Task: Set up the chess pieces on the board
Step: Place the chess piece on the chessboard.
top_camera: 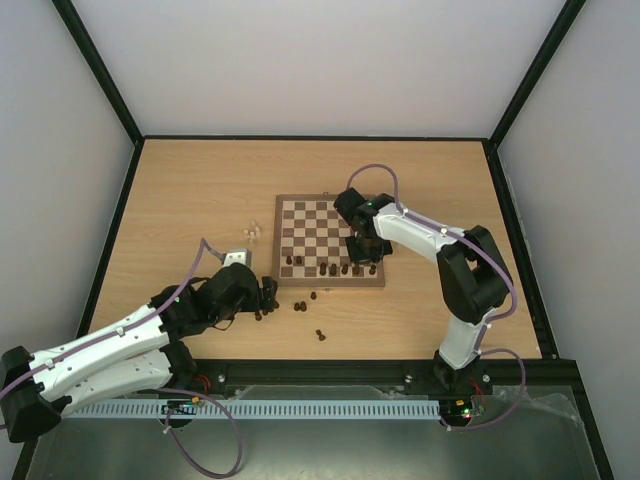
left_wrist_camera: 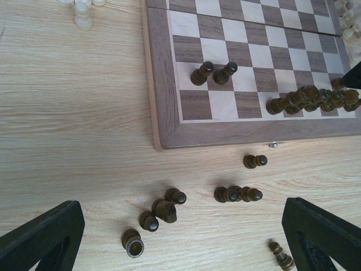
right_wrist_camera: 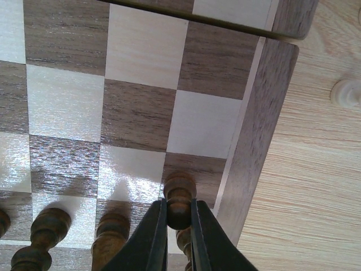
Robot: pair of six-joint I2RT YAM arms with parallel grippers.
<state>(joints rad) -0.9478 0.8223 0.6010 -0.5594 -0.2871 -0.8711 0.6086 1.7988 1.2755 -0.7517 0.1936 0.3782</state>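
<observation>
The board (top_camera: 330, 215) lies mid-table, with several dark chess pieces (top_camera: 335, 268) along its near row. My right gripper (top_camera: 364, 250) hangs over the board's near right corner, shut on a dark chess piece (right_wrist_camera: 179, 197) by its head, just above a dark corner square beside the frame (right_wrist_camera: 254, 141). More dark pieces (right_wrist_camera: 45, 231) stand to its left. My left gripper (top_camera: 266, 297) is open and empty, low over loose dark pieces (left_wrist_camera: 163, 210) lying on the table in front of the board (left_wrist_camera: 163, 84). Two dark pieces (left_wrist_camera: 213, 73) stand on the board's left side.
A few pale pieces (top_camera: 253, 232) sit on the table left of the board, also visible as pale pieces (left_wrist_camera: 83, 11) at the top of the left wrist view. Another pale piece (right_wrist_camera: 345, 93) lies right of the board. More dark pieces (top_camera: 320, 335) lie nearer the arms.
</observation>
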